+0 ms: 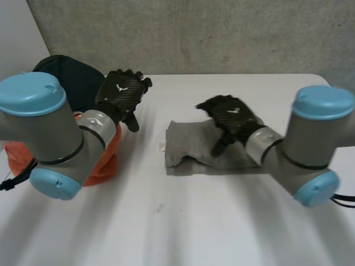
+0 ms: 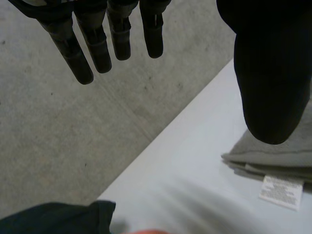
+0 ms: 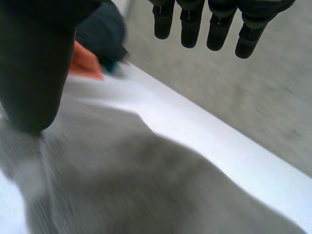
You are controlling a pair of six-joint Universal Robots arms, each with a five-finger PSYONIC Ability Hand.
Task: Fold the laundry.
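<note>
Seemingly between folds: right hand (image 1: 230,117) over the grey cloth (image 1: 188,147), left hand (image 1: 121,93) beside it, both straight-fingered; next, pinch an edge.

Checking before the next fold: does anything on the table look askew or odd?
The grey cloth is folded unevenly: its near edge is wavy with a lower layer peeking out, and a white label sticks out beside it.

So the folded cloth (image 1: 188,147) lies on the table (image 1: 177,221), a bit right of the middle, with the right hand (image 1: 230,116) over its far side. The laundry pile (image 1: 102,166) sits well apart at the table's left edge, and the left hand (image 1: 119,94) hangs by the pile's side nearest the cloth.
</note>
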